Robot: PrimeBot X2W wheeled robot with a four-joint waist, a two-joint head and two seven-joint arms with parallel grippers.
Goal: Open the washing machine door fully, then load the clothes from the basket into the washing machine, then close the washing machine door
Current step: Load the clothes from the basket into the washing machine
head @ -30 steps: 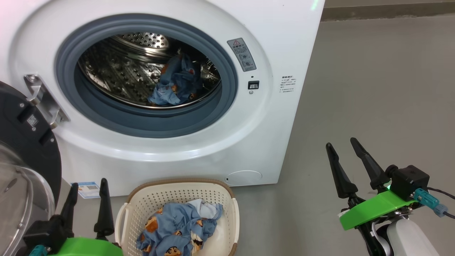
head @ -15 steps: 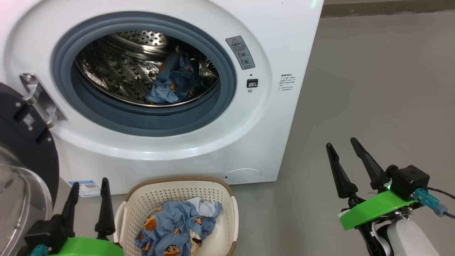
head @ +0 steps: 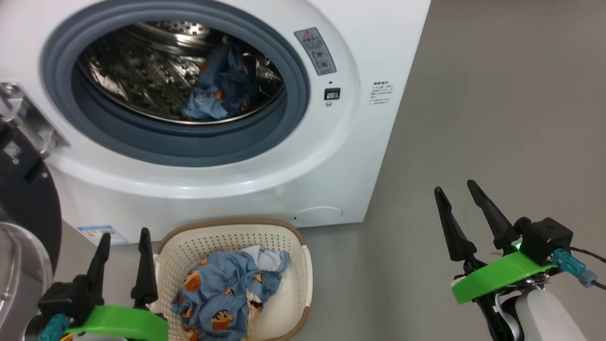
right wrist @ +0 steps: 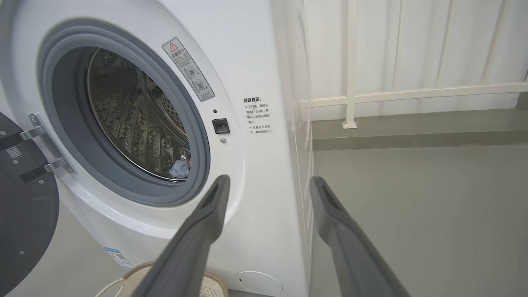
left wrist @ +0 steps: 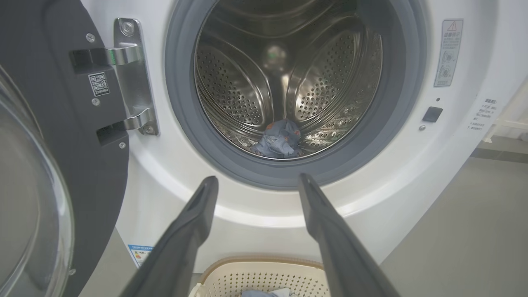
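clothes (head: 222,296) partly fill the basket (head: 303,265); both grippers spread, holding nothing.

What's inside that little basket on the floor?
A crumpled bundle of light blue clothes printed with orange-brown cartoon figures, with a white part showing. It lies against the left side of the basket and hides the floor beneath, so anything under it cannot be seen.

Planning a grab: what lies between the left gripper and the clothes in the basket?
Head view: just the basket's wall between left gripper and clothes.
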